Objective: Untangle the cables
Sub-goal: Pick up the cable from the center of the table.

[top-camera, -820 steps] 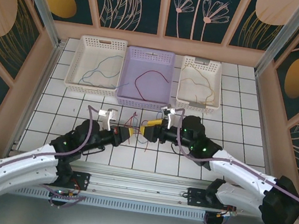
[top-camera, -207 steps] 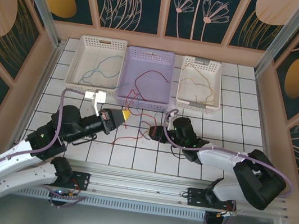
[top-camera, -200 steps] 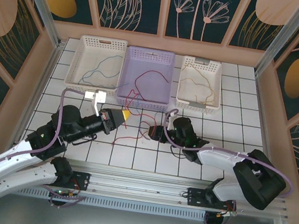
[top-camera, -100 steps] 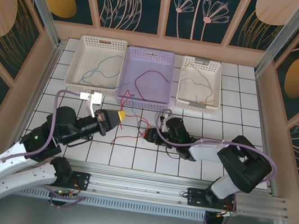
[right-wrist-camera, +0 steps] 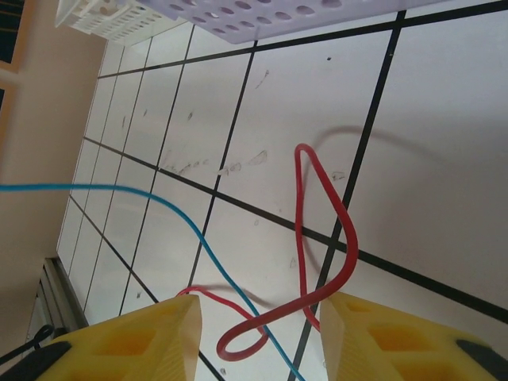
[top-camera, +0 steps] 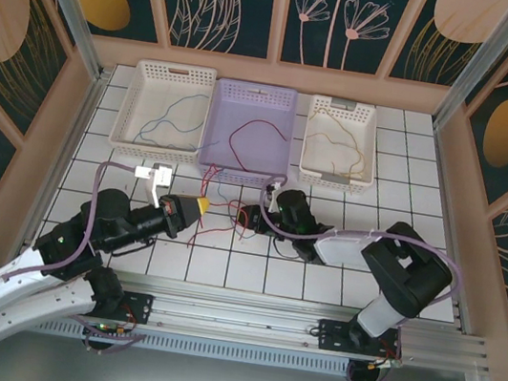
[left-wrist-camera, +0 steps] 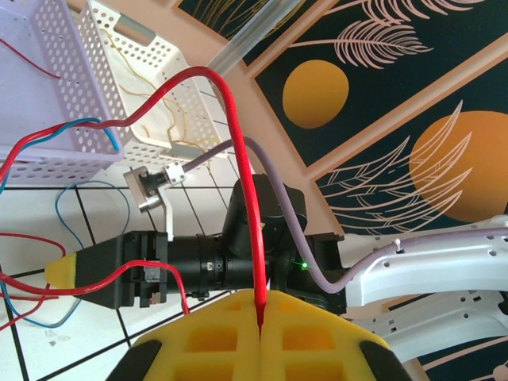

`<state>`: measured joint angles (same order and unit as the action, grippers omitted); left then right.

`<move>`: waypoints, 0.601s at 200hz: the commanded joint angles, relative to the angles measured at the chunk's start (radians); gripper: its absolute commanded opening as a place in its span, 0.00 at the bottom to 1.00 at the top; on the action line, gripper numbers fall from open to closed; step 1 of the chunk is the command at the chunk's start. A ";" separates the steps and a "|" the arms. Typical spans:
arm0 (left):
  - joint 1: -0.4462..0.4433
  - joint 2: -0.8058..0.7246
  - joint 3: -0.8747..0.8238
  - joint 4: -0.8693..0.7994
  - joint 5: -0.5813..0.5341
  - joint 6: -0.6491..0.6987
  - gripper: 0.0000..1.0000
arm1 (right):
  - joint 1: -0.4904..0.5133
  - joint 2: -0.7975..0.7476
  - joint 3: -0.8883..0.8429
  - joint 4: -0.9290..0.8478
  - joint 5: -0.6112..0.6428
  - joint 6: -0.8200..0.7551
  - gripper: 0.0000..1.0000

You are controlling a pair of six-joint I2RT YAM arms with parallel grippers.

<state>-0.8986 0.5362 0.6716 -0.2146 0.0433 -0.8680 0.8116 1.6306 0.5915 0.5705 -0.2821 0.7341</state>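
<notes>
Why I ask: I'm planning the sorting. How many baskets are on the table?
3, in a row at the far side: left white basket, lilac basket in the middle, right white basket. None seems hidden.

Overhead plus wrist close-ups on cables [left-wrist-camera: 248, 222]

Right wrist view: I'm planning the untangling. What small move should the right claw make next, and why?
Probably close the right claw on the red loop between its open jaws, avoiding the blue cable crossing there; the left claw is shut on a red cable, allowing separation.
</notes>
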 commanded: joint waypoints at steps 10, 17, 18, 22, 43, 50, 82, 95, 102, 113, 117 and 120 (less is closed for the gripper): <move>0.002 -0.013 -0.013 -0.002 -0.005 -0.005 0.00 | 0.003 0.042 0.040 0.022 -0.005 0.011 0.42; 0.002 -0.017 -0.014 -0.002 -0.005 -0.004 0.00 | 0.003 0.049 0.043 0.021 -0.006 0.014 0.42; 0.002 -0.018 -0.014 -0.002 -0.004 -0.005 0.00 | 0.003 0.050 0.044 0.020 -0.006 0.014 0.42; 0.002 -0.018 -0.014 -0.003 -0.005 -0.005 0.00 | 0.004 0.053 0.047 0.020 -0.007 0.015 0.41; 0.003 -0.021 -0.020 -0.003 -0.004 -0.006 0.00 | 0.004 0.066 0.057 0.023 -0.010 0.017 0.34; 0.002 -0.021 -0.022 -0.002 -0.002 -0.008 0.00 | 0.002 0.067 0.061 0.021 -0.009 0.018 0.29; 0.002 -0.034 -0.026 -0.010 -0.005 -0.008 0.00 | -0.005 0.044 0.060 -0.001 0.006 0.011 0.08; 0.002 -0.041 -0.026 -0.020 -0.011 -0.008 0.00 | -0.008 0.015 0.049 -0.011 0.019 0.003 0.02; 0.002 -0.046 -0.027 -0.024 -0.011 -0.008 0.00 | -0.009 -0.004 0.042 -0.023 0.024 -0.003 0.00; 0.001 -0.054 -0.032 -0.029 -0.011 -0.008 0.00 | -0.011 -0.040 0.034 -0.050 0.041 -0.015 0.00; 0.002 -0.057 -0.034 -0.031 -0.013 -0.009 0.00 | -0.011 -0.055 0.030 -0.061 0.050 -0.020 0.00; 0.001 -0.059 -0.036 -0.032 -0.014 -0.009 0.00 | -0.011 -0.067 0.027 -0.068 0.055 -0.024 0.00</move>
<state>-0.8986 0.4992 0.6495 -0.2287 0.0429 -0.8684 0.8085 1.6611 0.6285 0.5476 -0.2729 0.7395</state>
